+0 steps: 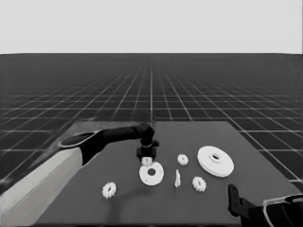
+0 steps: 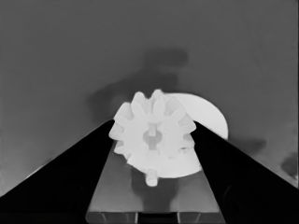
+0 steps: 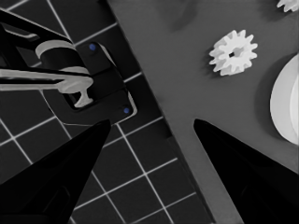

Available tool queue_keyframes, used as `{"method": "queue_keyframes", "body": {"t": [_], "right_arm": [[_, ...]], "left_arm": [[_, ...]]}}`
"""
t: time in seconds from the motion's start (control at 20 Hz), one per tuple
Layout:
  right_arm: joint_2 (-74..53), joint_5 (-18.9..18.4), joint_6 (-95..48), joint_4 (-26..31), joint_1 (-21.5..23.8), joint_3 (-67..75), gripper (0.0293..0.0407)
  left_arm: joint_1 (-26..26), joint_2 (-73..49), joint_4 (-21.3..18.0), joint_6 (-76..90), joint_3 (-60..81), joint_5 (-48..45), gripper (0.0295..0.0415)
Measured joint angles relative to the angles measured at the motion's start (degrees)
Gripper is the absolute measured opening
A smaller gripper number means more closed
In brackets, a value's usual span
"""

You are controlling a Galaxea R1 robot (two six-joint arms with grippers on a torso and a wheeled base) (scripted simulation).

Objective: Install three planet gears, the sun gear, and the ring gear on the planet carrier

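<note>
My left gripper (image 1: 147, 159) reaches in from the left and is shut on a small toothed planet gear (image 2: 152, 135), which hangs just above the back edge of the smaller round part (image 1: 151, 174), the planet carrier. In the left wrist view the carrier (image 2: 208, 116) shows behind the held gear. Three more gears lie on the table: one front left (image 1: 109, 190), one behind the middle (image 1: 182, 160), one front right (image 1: 199, 184). The larger round part (image 1: 215, 161), the ring gear, lies to the right. My right gripper (image 3: 152, 122) waits open at the table's near right corner.
A thin white piece (image 1: 177, 178) stands between the carrier and the front right gear. The right wrist view shows a gear (image 3: 233, 52), the larger round part's edge (image 3: 287, 105), the table's edge and dark machinery (image 3: 93, 88) past it.
</note>
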Motion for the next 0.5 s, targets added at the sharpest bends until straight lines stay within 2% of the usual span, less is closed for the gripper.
{"method": "queue_keyframes", "body": {"t": [0.3,0.4,0.45,0.5], "right_arm": [[0.0,0.0,0.0,0.0,0.0,0.0,0.0385],[0.0,0.0,0.0,0.0,0.0,0.0,0.0385],[0.0,0.0,0.0,0.0,0.0,0.0,0.0385],[0.0,0.0,0.0,0.0,0.0,0.0,0.0385]], "left_arm": [[0.8,0.4,0.7,0.6,-1.1,-0.6,0.0312],[0.8,0.4,0.8,0.6,-1.2,-0.6,0.0372],[0.8,0.4,0.8,0.6,-1.2,-0.6,0.0381],[0.8,0.4,0.8,0.6,-1.2,-0.6,0.0383]]}}
